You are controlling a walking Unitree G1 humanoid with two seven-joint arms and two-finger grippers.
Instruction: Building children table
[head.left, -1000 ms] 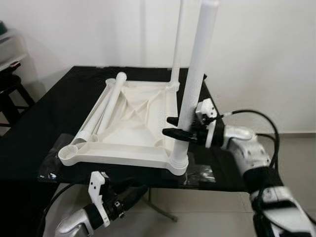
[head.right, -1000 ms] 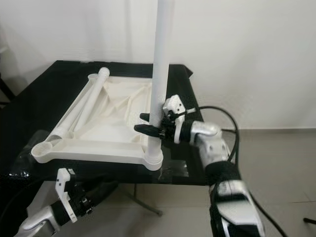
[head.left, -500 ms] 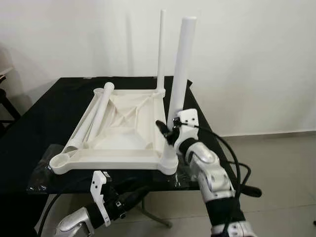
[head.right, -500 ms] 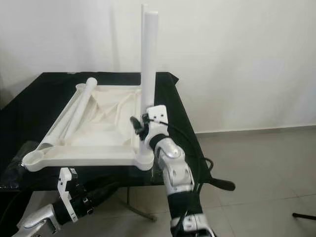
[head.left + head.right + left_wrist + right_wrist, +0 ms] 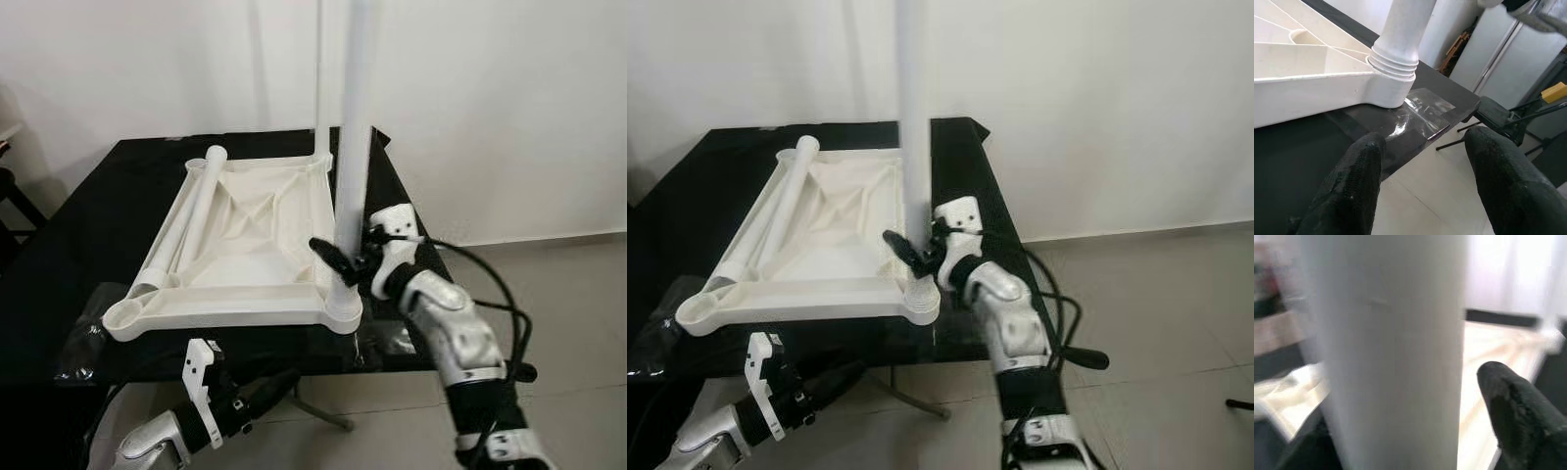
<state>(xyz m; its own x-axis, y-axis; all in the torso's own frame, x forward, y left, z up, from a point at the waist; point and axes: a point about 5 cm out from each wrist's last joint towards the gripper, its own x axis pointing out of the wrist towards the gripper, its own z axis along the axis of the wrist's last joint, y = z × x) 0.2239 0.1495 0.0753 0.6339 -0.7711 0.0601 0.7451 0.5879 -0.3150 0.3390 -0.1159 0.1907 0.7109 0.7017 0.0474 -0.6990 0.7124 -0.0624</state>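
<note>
At the near corner socket, the right gripper [image 5: 338, 262] is open around the upright white plastic leg [image 5: 353, 157]; a sideways pull could tilt it out.

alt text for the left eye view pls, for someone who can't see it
The right gripper is open around the base of an upright white table leg seated in the near right corner of an upside-down white tabletop on a black table. Two loose legs lie across the tabletop, and the left gripper hangs below the table edge.

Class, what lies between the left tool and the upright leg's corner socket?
Left wrist view: bare black tabletop and clear plastic wrap lie between the open left tool and the corner socket.
</note>
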